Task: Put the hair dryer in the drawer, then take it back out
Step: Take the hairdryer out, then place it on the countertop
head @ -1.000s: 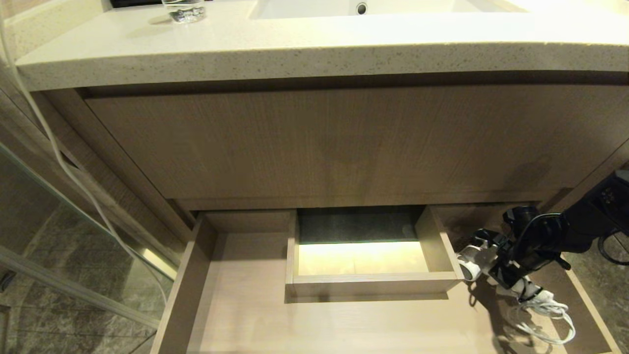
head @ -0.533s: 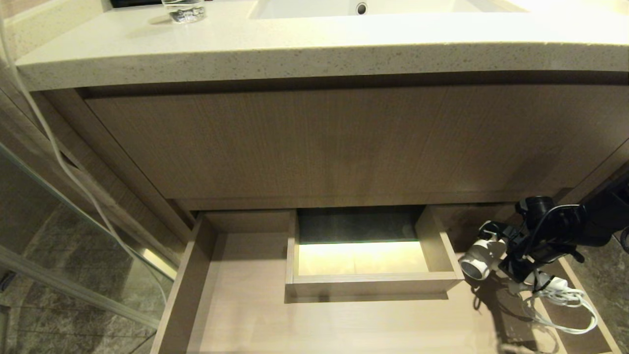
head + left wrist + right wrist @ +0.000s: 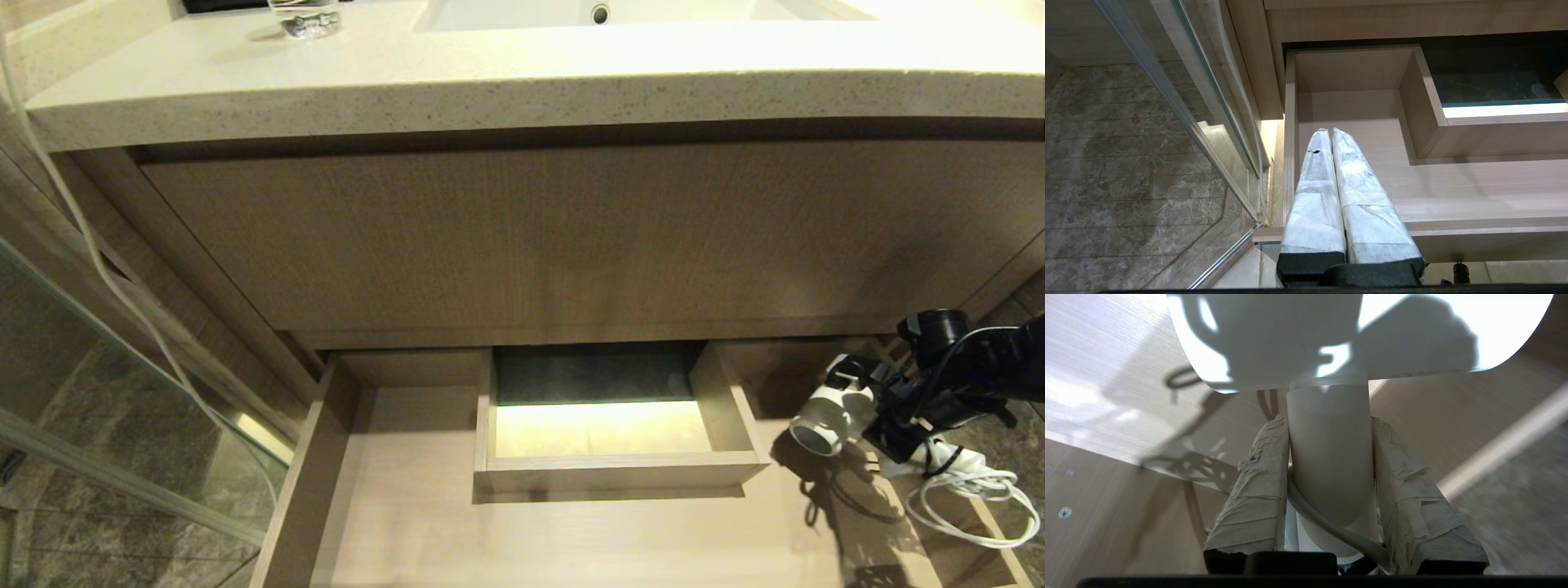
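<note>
Right gripper (image 3: 890, 412): at the right end of the open drawer, raised over it; its taped fingers (image 3: 1257, 486) are partly closed and clamp the white handle from both sides
Hair dryer (image 3: 824, 416): held clear of the drawer floor by its handle; the round barrel points left toward the boxed cut-out, mouth open to the camera; its shadow falls on the wood below
Cord (image 3: 971, 498): white, bundled, hanging from the handle end and looping over the drawer's right edge
Drawer (image 3: 408, 523): pulled out beneath the vanity, light wood, floor bare on the left and centre; boxed cut-out (image 3: 620, 469) in the middle with a lit gap behind
Left gripper (image 3: 1331, 163): in front of the drawer's left end, taped fingers pressed together, nothing between them
Countertop (image 3: 490, 82): pale speckled stone above the plain wood panel; a glass (image 3: 304, 16) stands at its rear left
</note>
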